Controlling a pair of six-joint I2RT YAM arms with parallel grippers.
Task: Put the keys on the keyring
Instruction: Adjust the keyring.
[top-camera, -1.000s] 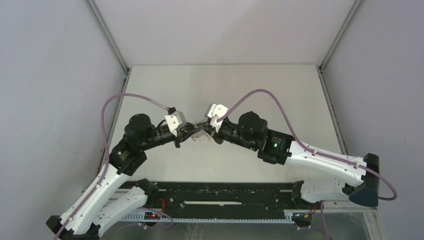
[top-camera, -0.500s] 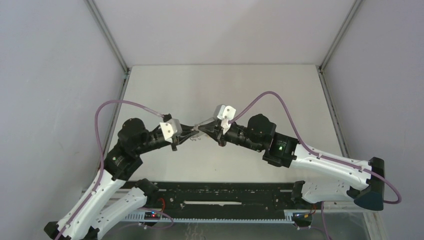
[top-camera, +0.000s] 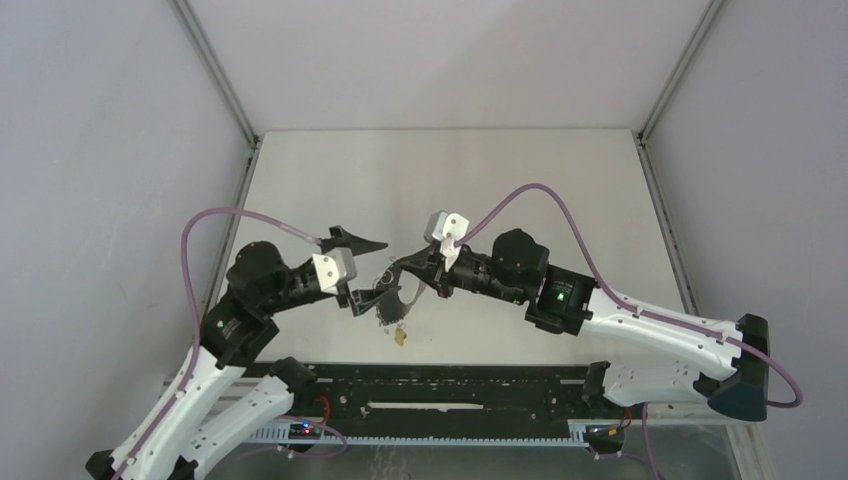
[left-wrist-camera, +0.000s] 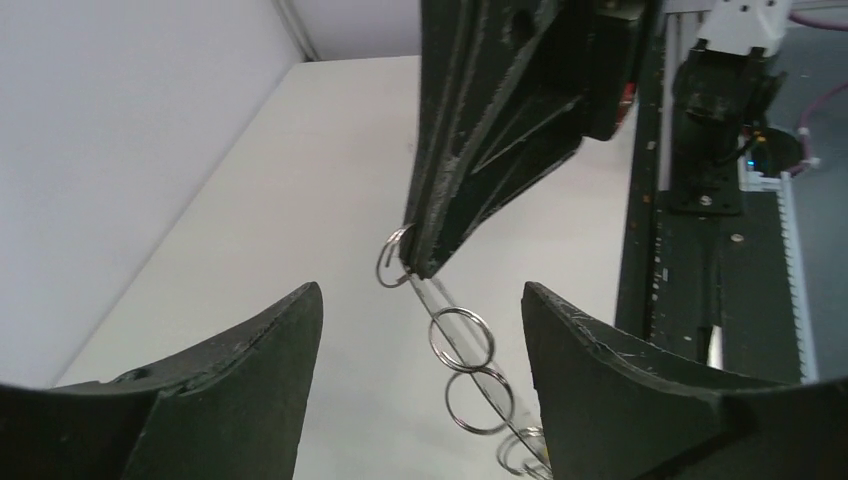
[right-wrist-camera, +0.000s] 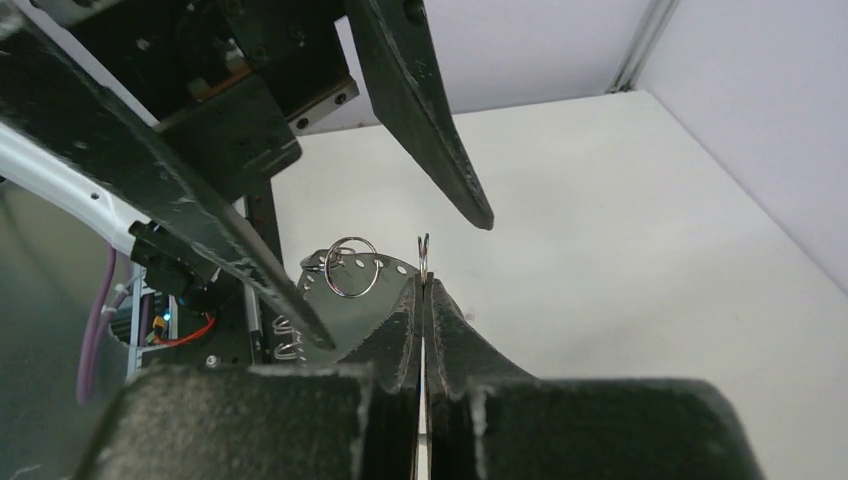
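The left gripper (top-camera: 370, 275) is over the left-middle part of the table (top-camera: 520, 180), and its two fingers (left-wrist-camera: 250, 380) are spread wide. Just to its right the keyring (top-camera: 392, 298) hangs in the air above the table, with a row of small metal loops (left-wrist-camera: 461, 338) along it. At its low end hangs a small yellowish piece (top-camera: 400, 338), which seems to be the key with the yellow head; the blue key cannot be made out. The right gripper (top-camera: 405, 265) comes from the right side. Its fingers (right-wrist-camera: 400, 330) are pressed together and pinch the thin upper edge of the keyring.
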